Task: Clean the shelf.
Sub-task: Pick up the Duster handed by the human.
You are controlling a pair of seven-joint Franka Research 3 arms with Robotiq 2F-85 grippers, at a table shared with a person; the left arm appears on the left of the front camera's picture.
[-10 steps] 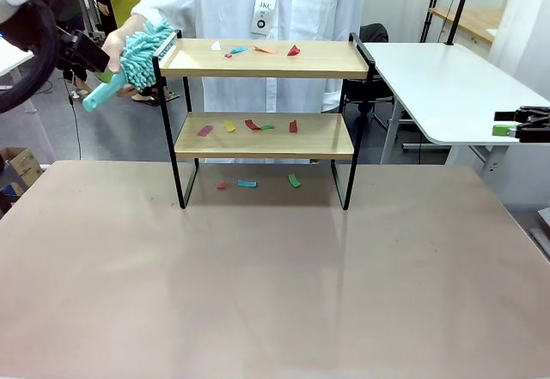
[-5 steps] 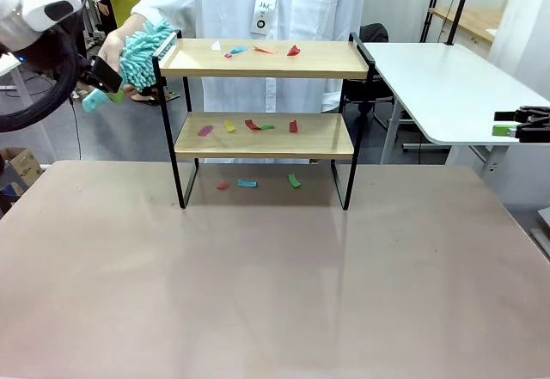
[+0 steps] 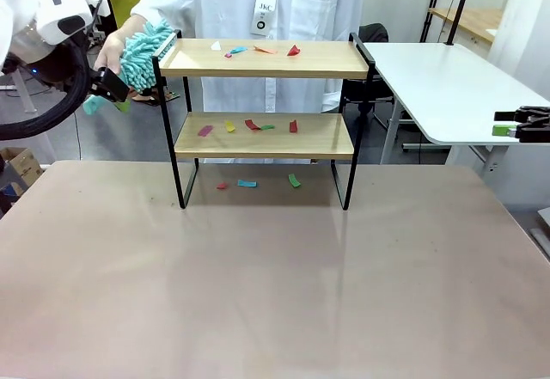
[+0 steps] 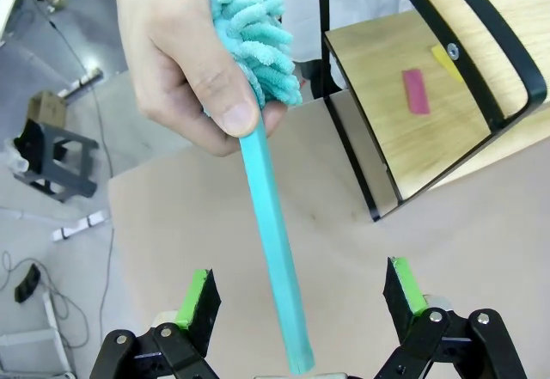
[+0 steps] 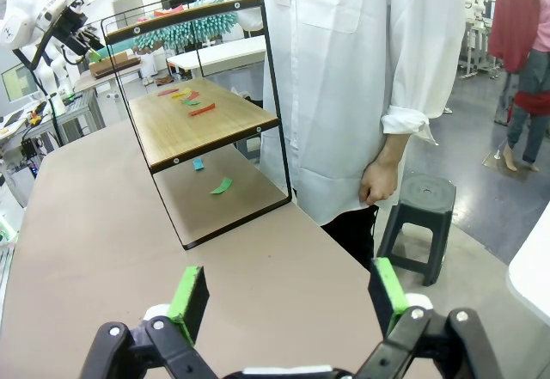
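The shelf (image 3: 326,59) stands at the far middle of the table, with coloured paper scraps (image 3: 251,125) on both boards and on the table under it. A person's hand (image 3: 112,48) holds a teal fluffy duster (image 3: 142,52) by the shelf's left handle. My left gripper (image 3: 107,91) is at the end of the duster's handle. In the left wrist view the teal handle (image 4: 273,233) runs down between the fingers of my left gripper (image 4: 301,295), which stand wide apart and clear of it. My right gripper (image 3: 507,124) hangs open at the far right, holding nothing (image 5: 287,296).
A white side table (image 3: 447,87) stands behind on the right. The person in a white shirt (image 3: 284,1) stands right behind the shelf. The near table surface (image 3: 275,284) is bare. A black stool (image 5: 425,203) sits on the floor beside the person.
My left gripper has moved right and down to the end of the duster's handle, which now lies between its fingers. The person's hand still holds the duster. The right arm is still.
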